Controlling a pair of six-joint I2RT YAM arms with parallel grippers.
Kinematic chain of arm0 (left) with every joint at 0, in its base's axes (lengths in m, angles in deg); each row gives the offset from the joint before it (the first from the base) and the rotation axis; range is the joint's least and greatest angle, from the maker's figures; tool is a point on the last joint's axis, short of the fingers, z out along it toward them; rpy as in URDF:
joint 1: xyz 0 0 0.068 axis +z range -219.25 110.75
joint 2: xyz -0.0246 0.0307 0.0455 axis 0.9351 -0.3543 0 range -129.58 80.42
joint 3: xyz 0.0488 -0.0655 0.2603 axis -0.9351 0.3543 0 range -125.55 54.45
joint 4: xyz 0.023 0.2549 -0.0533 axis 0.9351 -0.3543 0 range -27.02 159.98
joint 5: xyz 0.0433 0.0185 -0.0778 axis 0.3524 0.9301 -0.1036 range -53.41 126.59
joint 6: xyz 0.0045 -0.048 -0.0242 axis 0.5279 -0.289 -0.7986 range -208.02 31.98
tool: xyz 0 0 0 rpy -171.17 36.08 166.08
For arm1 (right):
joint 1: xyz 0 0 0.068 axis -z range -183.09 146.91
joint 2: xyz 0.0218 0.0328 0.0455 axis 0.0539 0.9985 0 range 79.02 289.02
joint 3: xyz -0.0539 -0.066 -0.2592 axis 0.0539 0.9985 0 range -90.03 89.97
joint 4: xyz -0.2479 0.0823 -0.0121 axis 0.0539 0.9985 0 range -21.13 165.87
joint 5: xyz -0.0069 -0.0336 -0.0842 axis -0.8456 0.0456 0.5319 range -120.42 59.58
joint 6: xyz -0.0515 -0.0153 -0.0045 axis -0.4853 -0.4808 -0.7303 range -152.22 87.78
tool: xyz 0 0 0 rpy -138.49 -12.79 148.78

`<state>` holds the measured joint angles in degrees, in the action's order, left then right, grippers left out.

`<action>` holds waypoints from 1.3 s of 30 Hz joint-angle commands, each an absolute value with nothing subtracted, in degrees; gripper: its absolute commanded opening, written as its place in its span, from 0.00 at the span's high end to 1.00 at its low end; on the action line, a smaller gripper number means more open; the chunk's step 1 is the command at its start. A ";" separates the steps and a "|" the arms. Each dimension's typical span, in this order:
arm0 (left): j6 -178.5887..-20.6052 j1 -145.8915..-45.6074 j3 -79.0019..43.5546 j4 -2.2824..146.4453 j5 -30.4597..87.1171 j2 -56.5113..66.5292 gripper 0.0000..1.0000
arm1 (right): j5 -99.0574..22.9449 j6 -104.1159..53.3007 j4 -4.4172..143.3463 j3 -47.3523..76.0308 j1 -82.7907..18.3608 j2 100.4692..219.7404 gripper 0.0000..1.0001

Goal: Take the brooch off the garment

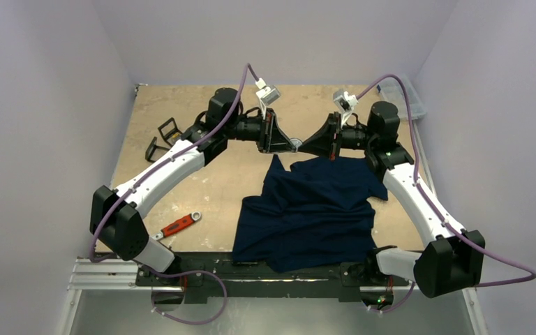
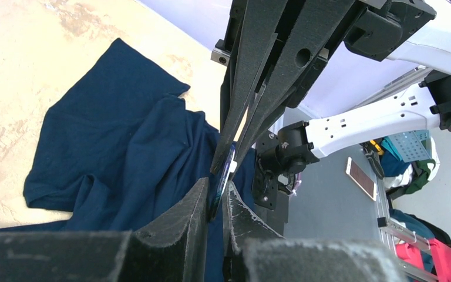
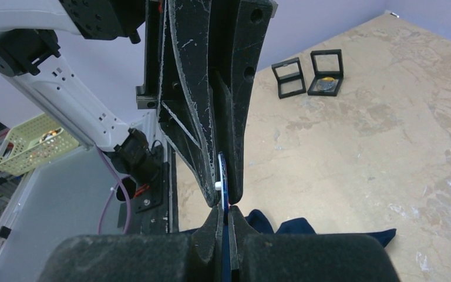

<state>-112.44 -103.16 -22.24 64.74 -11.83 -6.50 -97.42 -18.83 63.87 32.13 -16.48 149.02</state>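
Note:
The dark navy garment (image 1: 307, 209) lies crumpled on the table, and also shows in the left wrist view (image 2: 111, 147). My left gripper (image 1: 287, 144) and right gripper (image 1: 304, 145) meet tip to tip above its far edge. Between them is the brooch (image 1: 296, 144), a thin blue disc with a white stud, seen edge-on. In the left wrist view the brooch (image 2: 224, 179) stands between my left gripper (image 2: 216, 187) jaws. In the right wrist view my right gripper (image 3: 224, 212) is shut on the brooch (image 3: 222, 176). No cloth hangs from it.
Two black display frames (image 1: 162, 137) sit at the table's far left, also seen from the right wrist (image 3: 305, 75). A red-handled wrench (image 1: 180, 225) lies near the left front. A clear container (image 1: 401, 94) stands at the back right edge.

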 commanded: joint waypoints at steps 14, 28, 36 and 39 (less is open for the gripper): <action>-103.49 -104.79 -28.85 58.38 -10.03 -8.61 0.92 | -100.44 -25.59 68.65 28.16 -16.98 146.64 1.00; -86.84 -101.93 -30.90 48.36 -13.71 -2.68 0.61 | -100.73 -28.98 71.46 27.04 -16.97 148.19 1.00; -89.43 -100.95 -29.96 50.76 -15.92 -1.53 0.65 | -100.72 -28.80 71.35 27.13 -16.97 148.19 1.00; -89.68 -101.28 -30.22 51.70 -16.21 -1.88 0.65 | -100.73 -28.71 71.42 27.04 -16.98 148.12 1.00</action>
<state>-88.99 -100.84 -28.32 49.12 -14.06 -2.83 -99.23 -27.99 71.68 29.46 -16.69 148.63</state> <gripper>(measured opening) 0.348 0.015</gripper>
